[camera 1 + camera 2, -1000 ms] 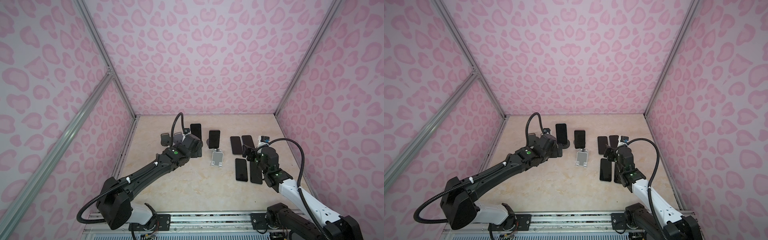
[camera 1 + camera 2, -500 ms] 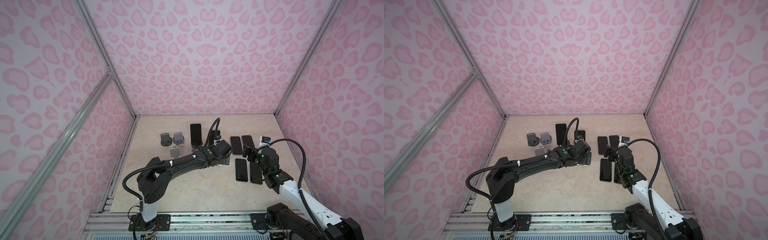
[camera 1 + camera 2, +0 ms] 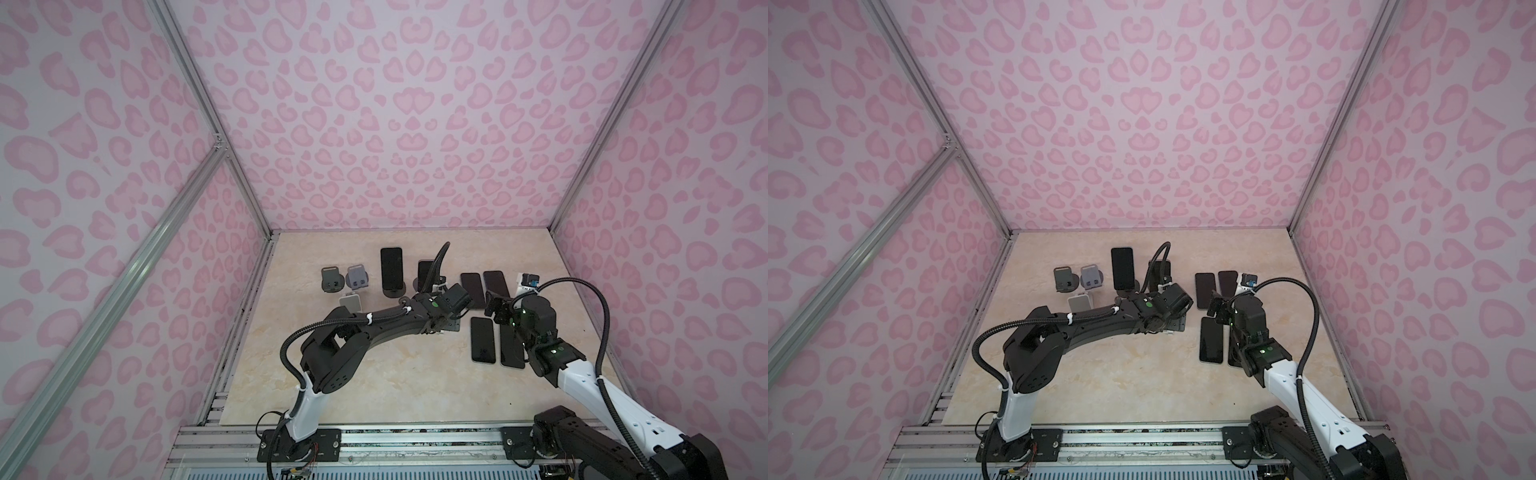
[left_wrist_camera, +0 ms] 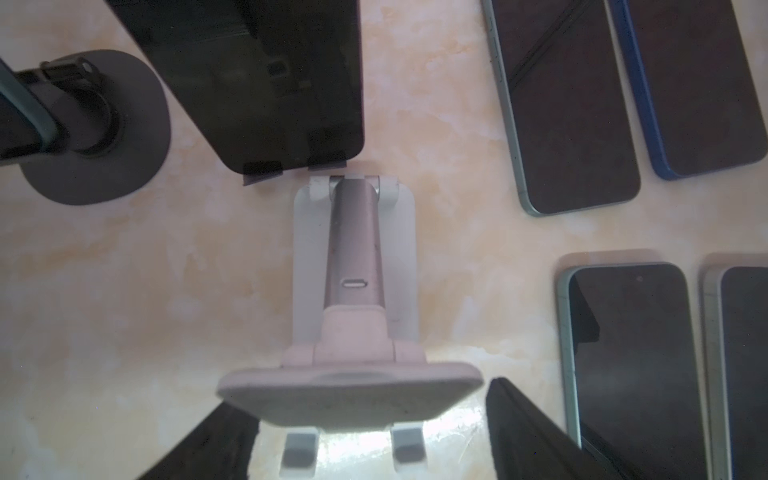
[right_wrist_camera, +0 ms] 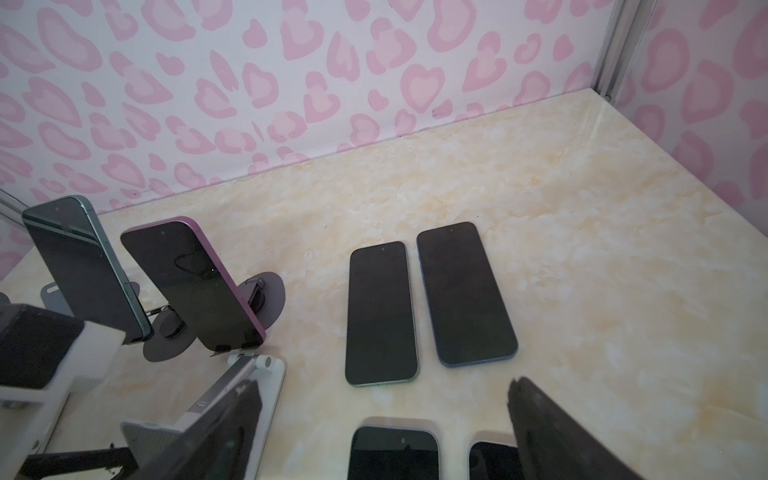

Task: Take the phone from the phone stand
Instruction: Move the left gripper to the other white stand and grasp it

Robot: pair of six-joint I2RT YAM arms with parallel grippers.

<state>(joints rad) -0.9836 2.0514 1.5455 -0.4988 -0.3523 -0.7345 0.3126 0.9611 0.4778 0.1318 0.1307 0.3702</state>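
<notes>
Left gripper (image 4: 363, 395) has crossed from the teal phone (image 3: 391, 268) to the empty white stand (image 4: 353, 257) at mid-table. Its fingers (image 4: 536, 432) sit close against both edges of the cradle plate; they do not clamp it yet. Purple phone (image 5: 195, 286) remains leaning on its dark stand (image 5: 272, 299), just behind the white one. Right gripper (image 5: 382, 386) is unchanged: jaws apart, empty, above the flat phones (image 5: 380, 311).
</notes>
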